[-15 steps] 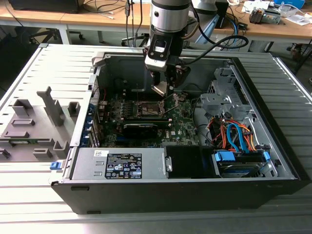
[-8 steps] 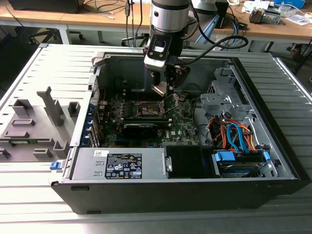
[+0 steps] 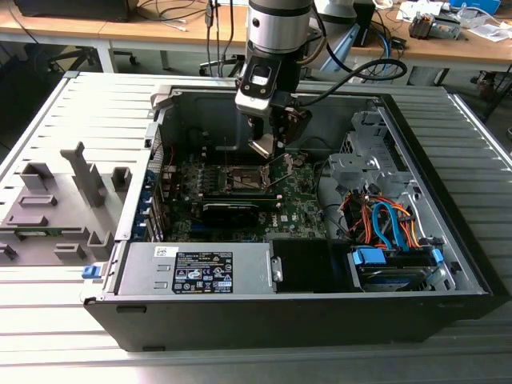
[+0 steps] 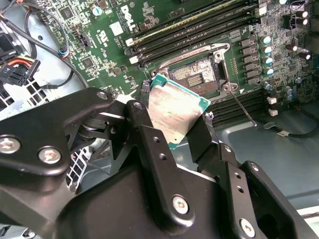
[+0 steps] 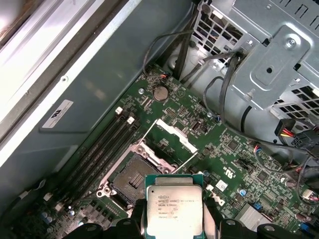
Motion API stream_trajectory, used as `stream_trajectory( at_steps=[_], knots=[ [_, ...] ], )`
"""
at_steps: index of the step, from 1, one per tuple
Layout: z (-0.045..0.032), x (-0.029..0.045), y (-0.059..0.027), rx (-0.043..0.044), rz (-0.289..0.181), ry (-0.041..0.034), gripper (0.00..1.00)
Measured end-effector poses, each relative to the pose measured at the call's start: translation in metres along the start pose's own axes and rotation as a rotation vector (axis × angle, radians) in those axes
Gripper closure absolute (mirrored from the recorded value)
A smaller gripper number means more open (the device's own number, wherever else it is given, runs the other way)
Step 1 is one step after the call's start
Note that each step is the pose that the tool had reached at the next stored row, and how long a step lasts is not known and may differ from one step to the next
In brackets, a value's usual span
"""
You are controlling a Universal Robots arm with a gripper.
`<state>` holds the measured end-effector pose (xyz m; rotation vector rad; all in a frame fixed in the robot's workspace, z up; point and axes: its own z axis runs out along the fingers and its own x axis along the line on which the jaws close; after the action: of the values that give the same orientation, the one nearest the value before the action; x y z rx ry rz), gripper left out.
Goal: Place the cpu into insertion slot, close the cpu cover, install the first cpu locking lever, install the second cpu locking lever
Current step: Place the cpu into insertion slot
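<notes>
Open computer case | gripper grips cpu edges | above insertion slot, apart

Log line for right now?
tool: shut on cpu | cpu: near insertion slot, unseated | cpu cover: open

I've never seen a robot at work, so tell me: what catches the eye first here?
The gripper hangs over an open computer case, shut on a cpu. Just beneath lies the empty slot on the green board. Blue and orange cables crowd the case at the exterior view's right.
</notes>
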<state>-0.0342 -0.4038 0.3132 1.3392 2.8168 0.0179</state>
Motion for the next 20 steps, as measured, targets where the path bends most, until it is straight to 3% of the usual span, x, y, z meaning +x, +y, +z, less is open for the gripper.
stream_trajectory(
  at_steps=[20],
  knots=[
    [0.0000, 0.0000, 0.0000, 0.0044, 0.063, -0.0055, 0.46]
  ],
)
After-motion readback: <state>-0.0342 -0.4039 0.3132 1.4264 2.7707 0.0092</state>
